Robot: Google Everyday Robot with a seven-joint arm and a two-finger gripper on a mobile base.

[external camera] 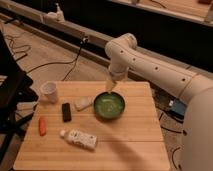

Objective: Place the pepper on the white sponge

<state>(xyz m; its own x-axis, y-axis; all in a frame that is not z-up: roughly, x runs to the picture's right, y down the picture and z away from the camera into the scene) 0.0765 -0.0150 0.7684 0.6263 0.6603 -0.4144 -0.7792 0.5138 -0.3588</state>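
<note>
The pepper [42, 126] is a small orange-red chili lying near the left edge of the wooden table [140, 135]. The white sponge [83, 103] is a small pale pad lying between the black block and the green bowl. My gripper [110, 86] hangs from the white arm at the far rim of the green bowl [110, 106], well to the right of the pepper and a little right of the sponge. Nothing shows in the gripper.
A black rectangular block [66, 111] lies left of the sponge. A white cup [49, 91] stands at the table's back left corner. A white labelled bottle [80, 138] lies near the front. Cables run on the floor behind the table.
</note>
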